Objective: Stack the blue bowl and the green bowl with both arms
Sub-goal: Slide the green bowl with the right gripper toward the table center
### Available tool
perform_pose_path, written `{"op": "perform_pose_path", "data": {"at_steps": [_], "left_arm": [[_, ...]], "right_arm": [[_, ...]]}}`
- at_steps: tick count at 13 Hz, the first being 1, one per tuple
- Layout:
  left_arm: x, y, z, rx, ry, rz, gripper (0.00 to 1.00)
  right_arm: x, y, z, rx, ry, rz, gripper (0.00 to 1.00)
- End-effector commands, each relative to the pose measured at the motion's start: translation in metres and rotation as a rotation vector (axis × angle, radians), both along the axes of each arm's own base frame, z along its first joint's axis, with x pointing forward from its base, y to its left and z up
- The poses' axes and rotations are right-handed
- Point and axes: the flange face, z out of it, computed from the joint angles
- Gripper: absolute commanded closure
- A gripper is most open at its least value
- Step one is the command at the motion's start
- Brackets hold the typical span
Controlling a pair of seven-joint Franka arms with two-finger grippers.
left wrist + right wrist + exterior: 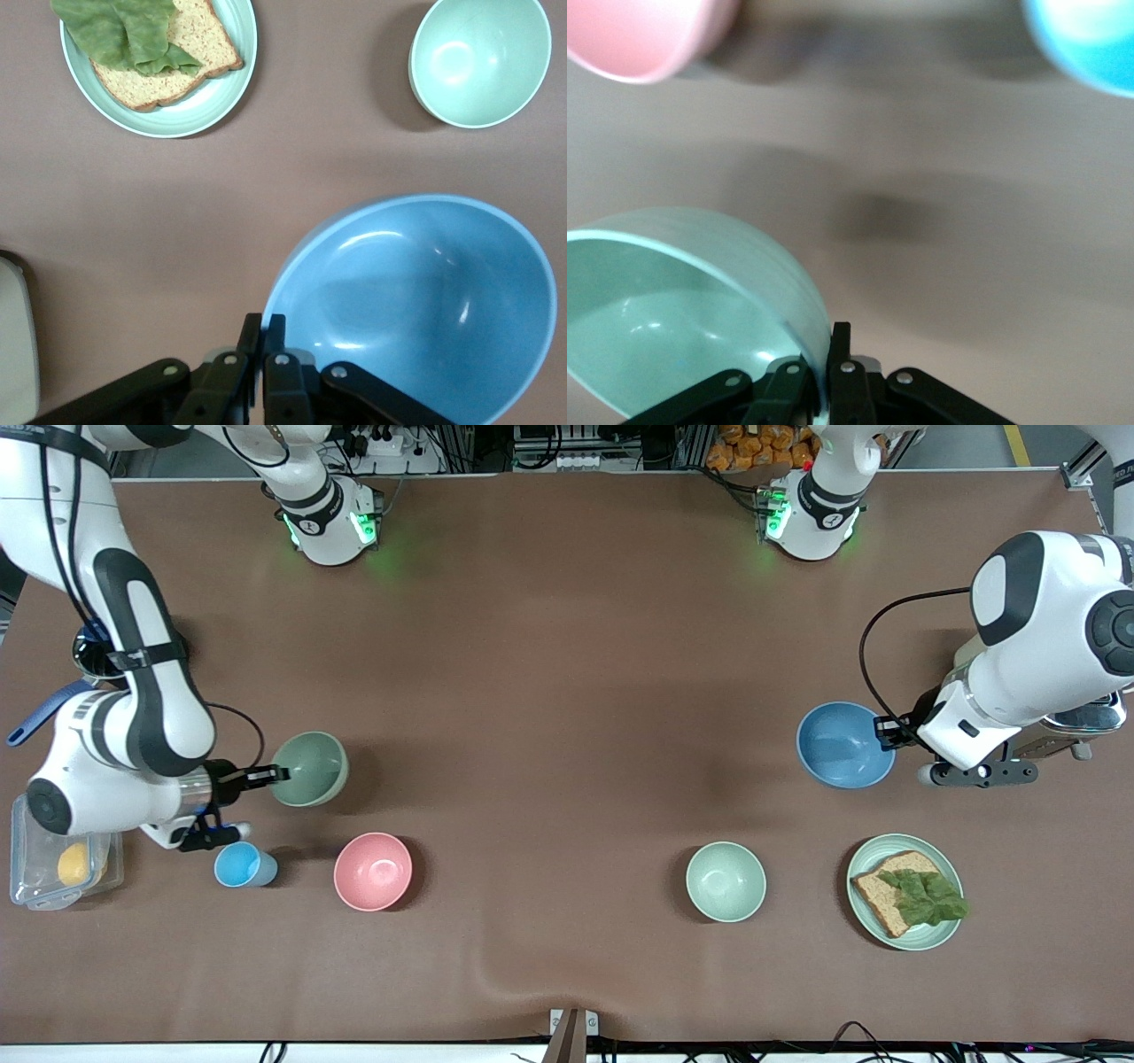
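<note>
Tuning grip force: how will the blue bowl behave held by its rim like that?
The blue bowl looks rigid and probably light. The left gripper pinches only one edge of the thin rim, so it may sag or swing from that point. Its smooth, slightly glossy wall could slip.

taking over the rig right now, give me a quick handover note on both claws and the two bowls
Left claw: shut on the rim of the blue bowl, at the left arm's end of the table.
Right claw: shut on the rim of the green bowl, at the right arm's end; that bowl is tipped in the right wrist view.
Done: both bowls gripped.
Left: bring the two together and set one inside the other; they are wide apart, nothing stacked yet.
</note>
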Motion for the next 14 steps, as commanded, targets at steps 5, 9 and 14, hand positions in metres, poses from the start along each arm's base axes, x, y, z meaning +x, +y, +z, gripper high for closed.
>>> {"op": "perform_pose_path", "data": {"at_steps": [5, 9, 14], "left_arm": [[0.002, 0.001, 0.003, 0.008, 0.007, 0.007, 1.0], [0.002, 0.0, 0.001, 0.008, 0.012, 0.005, 1.0], [0.002, 0.0, 0.0, 0.008, 0.013, 0.005, 1.0]], "right_arm": [[-0.013, 0.156, 0.031, 0.045, 0.061, -0.108, 1.0], [-0.029, 0.235, 0.015, 0.021, 0.084, -0.183, 1.0], [-0.059, 0.346, -0.024, -0.033, 0.002, -0.268, 1.0]]}}
